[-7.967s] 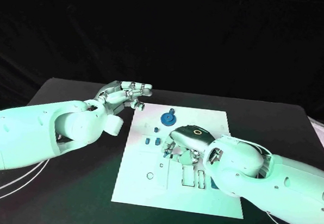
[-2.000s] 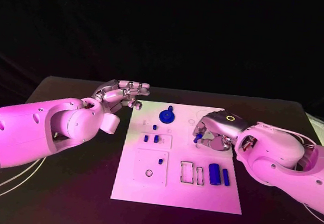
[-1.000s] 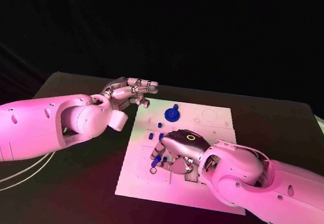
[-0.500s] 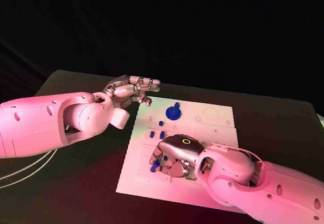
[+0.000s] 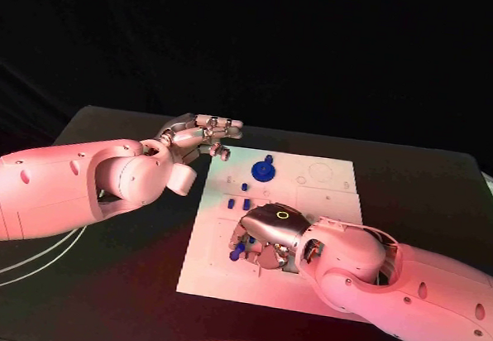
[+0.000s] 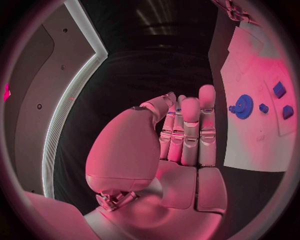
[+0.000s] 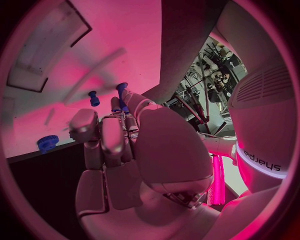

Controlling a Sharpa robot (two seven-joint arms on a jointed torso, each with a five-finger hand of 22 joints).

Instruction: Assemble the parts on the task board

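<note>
Silver fingers of the left hand (image 5: 199,135) hang loosely apart and hold nothing, over the black table (image 5: 107,134) just beside the far left corner of the task board (image 5: 333,199). Further right, a blue gear (image 5: 263,172) lies on the board's far part, with small blue pegs (image 5: 238,204) nearer. The right hand (image 5: 265,241) is over the board's middle, fingers pinched on a blue part (image 7: 121,91). Judged from here, a tilted part could jam in its socket, or the fingers could knock the pegs.
</note>
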